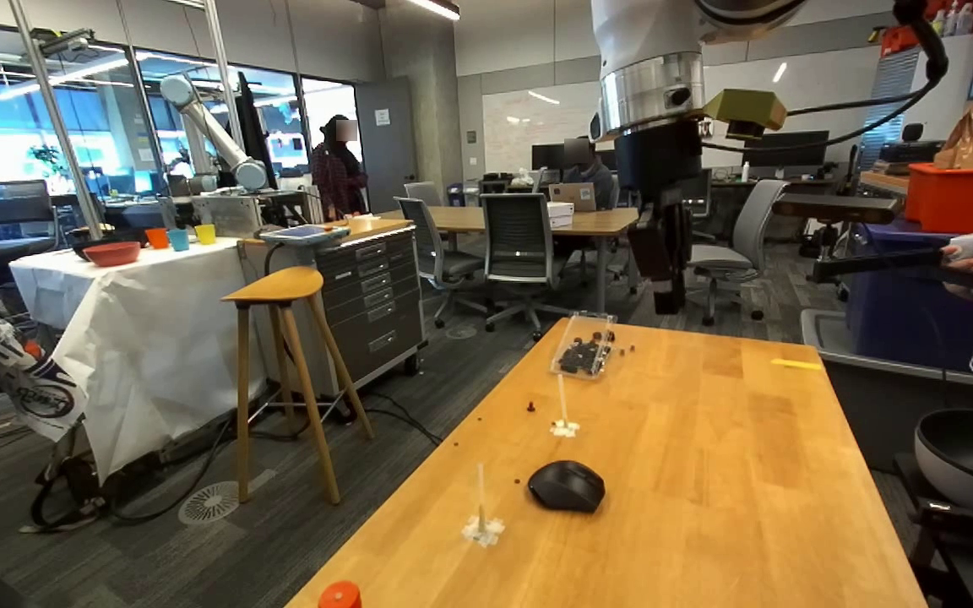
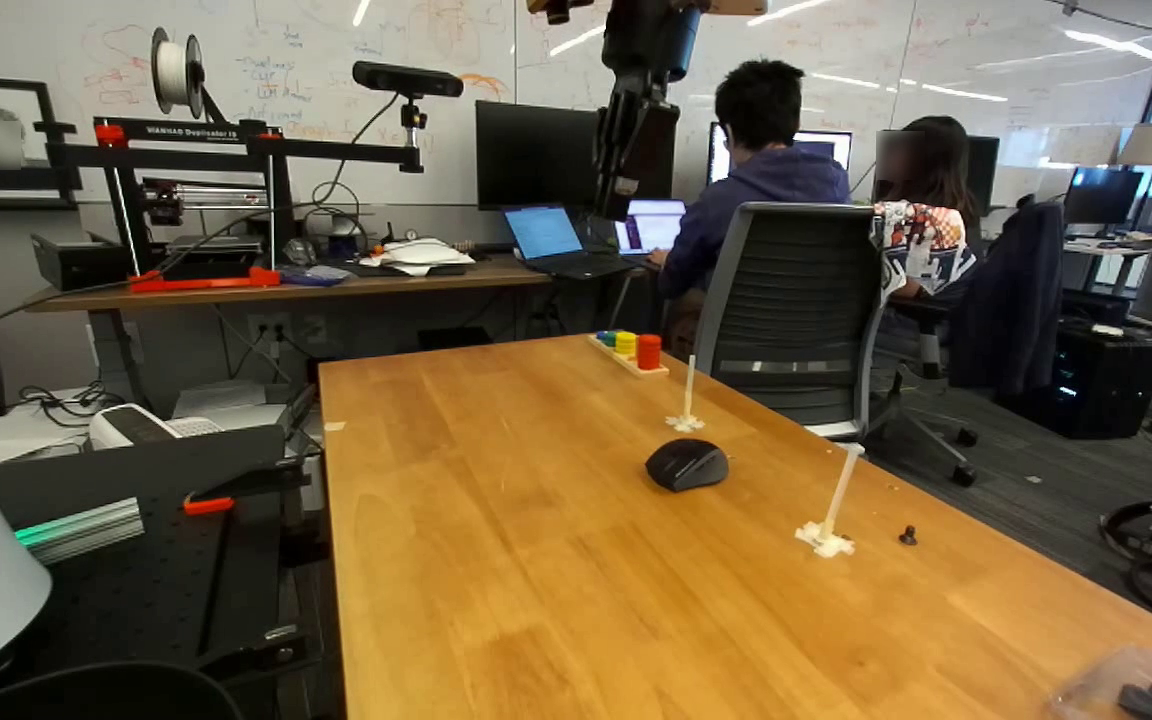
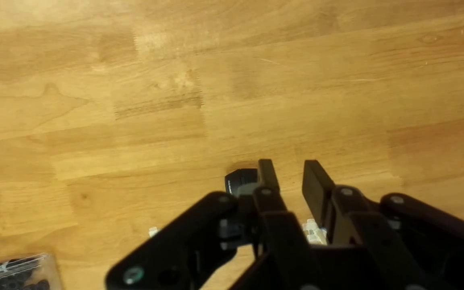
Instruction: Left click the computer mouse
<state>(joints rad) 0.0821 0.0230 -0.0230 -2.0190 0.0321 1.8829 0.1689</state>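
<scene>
The black computer mouse (image 1: pixel 567 487) sits on the wooden table between two upright pegs in both exterior views (image 2: pixel 687 465). In the wrist view only part of the mouse (image 3: pixel 236 178) shows, because the left finger covers the rest. My gripper (image 3: pixel 290 173) is open, with a moderate gap between the fingers and nothing in it. The gripper hangs well above the table in both exterior views (image 1: pixel 666 291) (image 2: pixel 618 195), apart from the mouse. In the wrist view the mouse lies just left of and behind the left finger.
Thin pegs stand on white taped bases (image 1: pixel 483 530) (image 2: pixel 825 540) near the mouse. A clear box (image 1: pixel 588 346) of small dark pieces lies near the table's end. A small dark screw (image 2: pixel 907 536) and a coloured ring stacker (image 2: pixel 636 355) are on the table.
</scene>
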